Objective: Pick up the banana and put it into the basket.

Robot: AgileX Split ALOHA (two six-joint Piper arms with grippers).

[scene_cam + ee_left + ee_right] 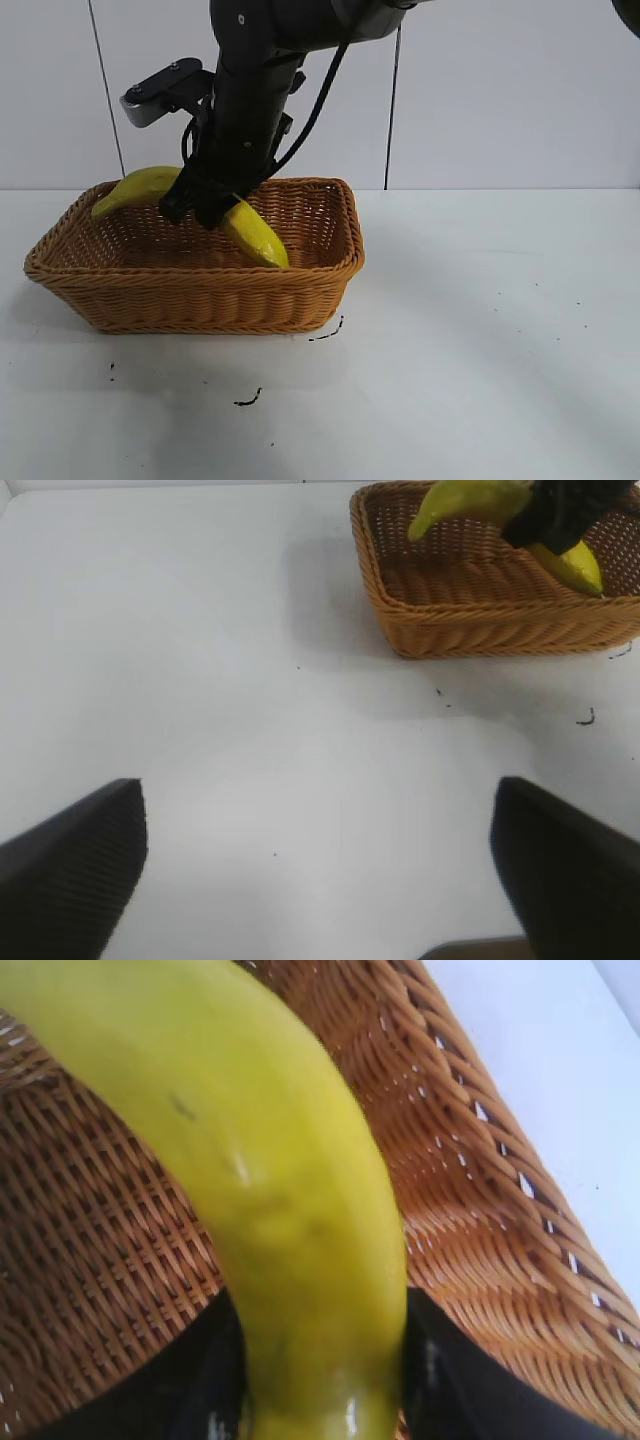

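The yellow banana (255,236) is held over the inside of the tan wicker basket (200,290), one end sticking past the basket's far left rim, the other low inside. My right gripper (205,205) is shut on the banana's middle. In the right wrist view the banana (270,1180) fills the frame between the black fingers (450,1380), with the basket weave (90,1250) behind. In the left wrist view the basket (480,610) and banana (470,500) sit far off; my left gripper (320,860) is open and empty over bare table.
The white table (480,330) spreads to the right of and in front of the basket. Small dark specks (250,398) lie in front of the basket. A white wall stands behind.
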